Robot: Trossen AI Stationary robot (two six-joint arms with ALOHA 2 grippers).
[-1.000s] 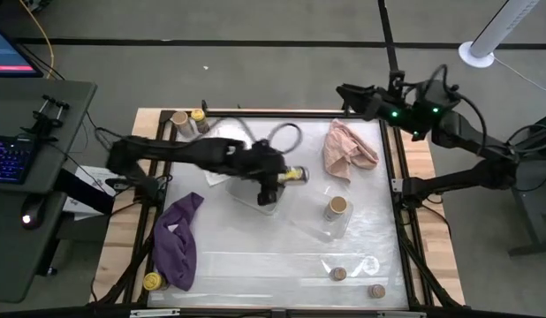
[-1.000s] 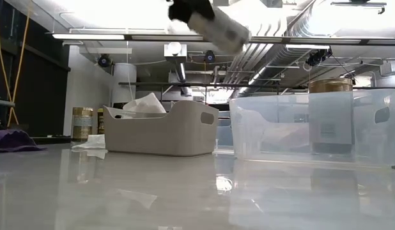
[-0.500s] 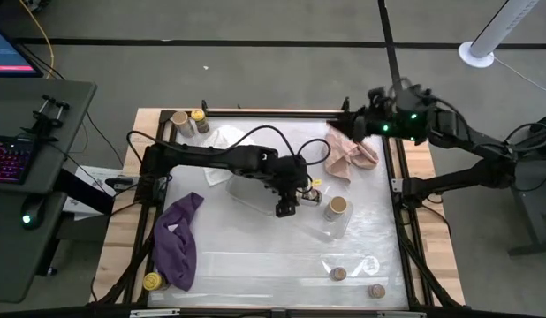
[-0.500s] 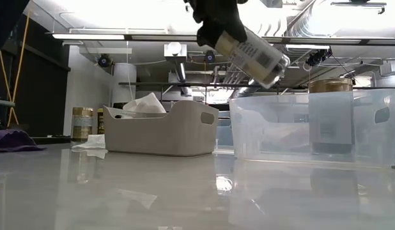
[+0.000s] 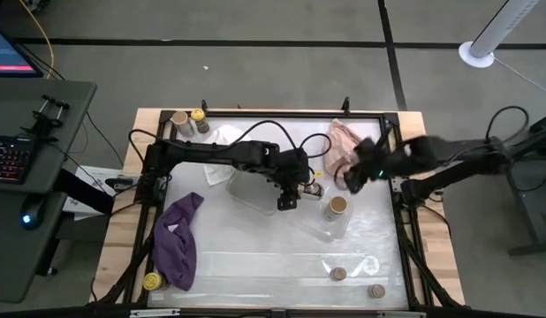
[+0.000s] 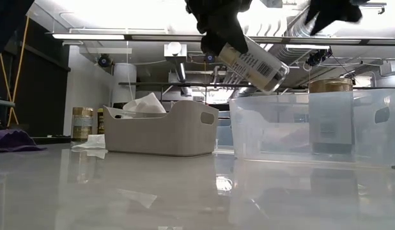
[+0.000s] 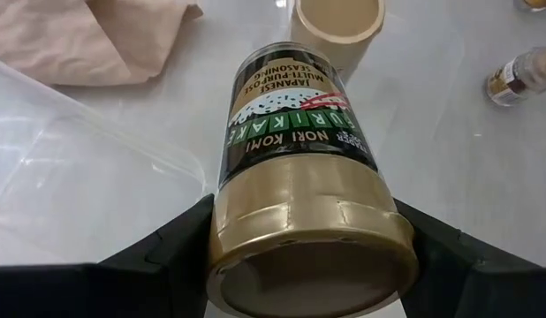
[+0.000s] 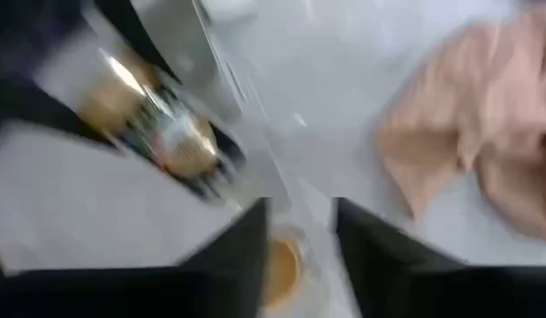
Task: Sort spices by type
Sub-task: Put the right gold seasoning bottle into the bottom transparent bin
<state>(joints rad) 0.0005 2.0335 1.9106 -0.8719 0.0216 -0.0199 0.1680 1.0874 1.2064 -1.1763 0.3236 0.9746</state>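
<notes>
A: Where's the furikake jar [image 7: 299, 168]?

B: Clamped in the left jaws [image 5: 293, 179] mid-surface, tilted, its far end aimed at the tan-topped jar [image 5: 337, 207].

A: Right jaws [image 8: 299, 231]?

B: Apart, arriving from the right edge; left's nearer.

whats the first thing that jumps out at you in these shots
The left gripper holds a tan-topped furikake jar tilted in the air over the middle of the table, above a clear bin. The right gripper reaches in beside it near the pink cloth, above another tan-topped jar standing in that bin.
</notes>
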